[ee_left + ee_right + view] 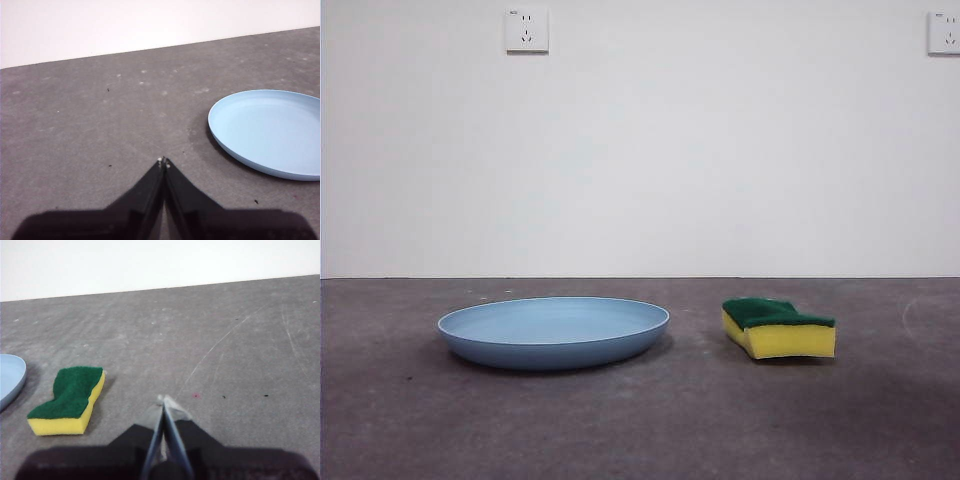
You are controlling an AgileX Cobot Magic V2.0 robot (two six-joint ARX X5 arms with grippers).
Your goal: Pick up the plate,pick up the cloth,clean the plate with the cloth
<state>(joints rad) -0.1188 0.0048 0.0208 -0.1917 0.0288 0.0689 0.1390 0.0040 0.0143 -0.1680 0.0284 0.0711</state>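
We see our left hand (163, 161) and right hand (163, 399) both clenched, empty, above the grey table (640, 430). The round light-blue plastic plate (553, 331) lies at nine o'clock of the yellow-and-green block sponge (778, 327), apart. Behind, two white wall sockets (526, 29).

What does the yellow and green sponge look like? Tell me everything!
The sponge is a small block with wavy sides. Its thick bottom layer is yellow foam, and a thin, rough-looking dark green scouring layer sits on top. It lies flat on the grey table, green side up. It sits beside the light-blue plate, with a gap between them. Nothing touches it except the table; the right gripper is shut and empty, apart from it.
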